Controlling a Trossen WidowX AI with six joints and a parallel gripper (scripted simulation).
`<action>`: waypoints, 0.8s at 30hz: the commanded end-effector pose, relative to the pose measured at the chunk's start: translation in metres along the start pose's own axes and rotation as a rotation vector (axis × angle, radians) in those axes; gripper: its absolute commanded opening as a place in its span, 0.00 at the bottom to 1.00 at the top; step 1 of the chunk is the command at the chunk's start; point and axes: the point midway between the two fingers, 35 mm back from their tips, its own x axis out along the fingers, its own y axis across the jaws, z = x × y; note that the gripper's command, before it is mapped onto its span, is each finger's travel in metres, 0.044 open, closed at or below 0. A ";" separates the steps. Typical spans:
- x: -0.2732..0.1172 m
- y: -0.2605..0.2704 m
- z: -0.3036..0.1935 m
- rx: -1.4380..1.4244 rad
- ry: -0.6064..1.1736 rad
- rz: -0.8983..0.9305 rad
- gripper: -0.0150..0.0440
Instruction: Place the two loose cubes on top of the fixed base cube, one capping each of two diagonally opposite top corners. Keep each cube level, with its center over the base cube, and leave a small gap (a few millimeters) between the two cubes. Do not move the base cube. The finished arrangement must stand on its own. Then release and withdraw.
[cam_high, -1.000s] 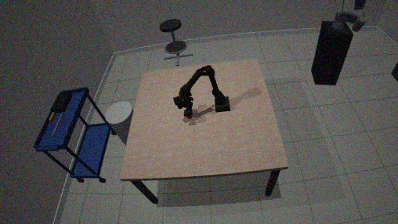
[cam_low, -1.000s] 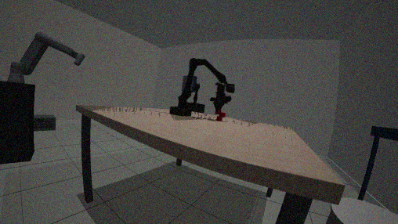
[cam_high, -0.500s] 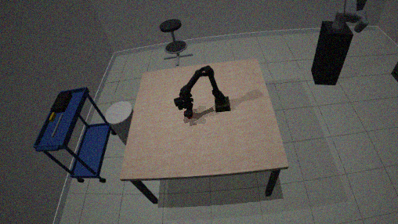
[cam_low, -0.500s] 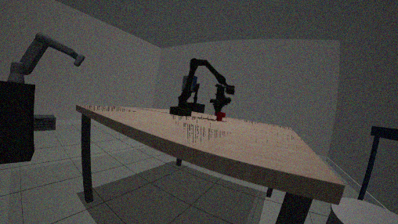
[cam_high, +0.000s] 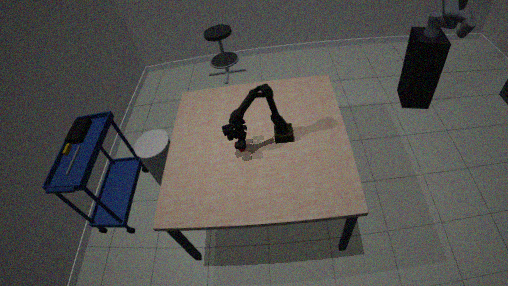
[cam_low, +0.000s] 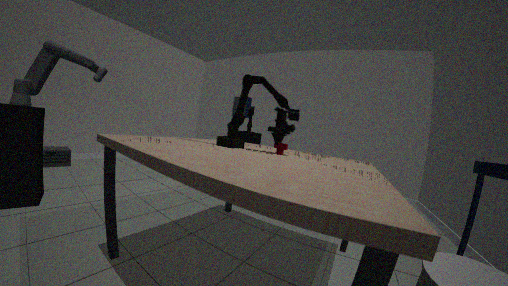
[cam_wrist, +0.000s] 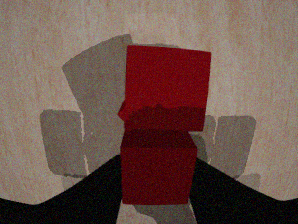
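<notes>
Gripper (cam_wrist: 158, 183) is partway shut w/ a red cube (cam_wrist: 158, 165) clamped between the dark fingers, right above the other red cube (cam_wrist: 168, 86) on the table (cam_high: 280, 200). Held cube overlaps its near edge in the wrist cam. Arm base (cam_high: 283, 134) sits well away from that lower cube

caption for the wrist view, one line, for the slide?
Gripper shut on a red cube, held just over a second red cube on the tan table.

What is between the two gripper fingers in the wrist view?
A dark red cube sits between the fingers, in front of the brighter red cube.
</notes>
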 end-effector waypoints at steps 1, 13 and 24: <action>0.000 0.000 0.000 -0.005 -0.002 -0.002 0.60; -0.017 0.000 0.000 0.000 0.000 0.000 0.60; -0.038 0.000 0.000 0.000 0.000 0.000 0.60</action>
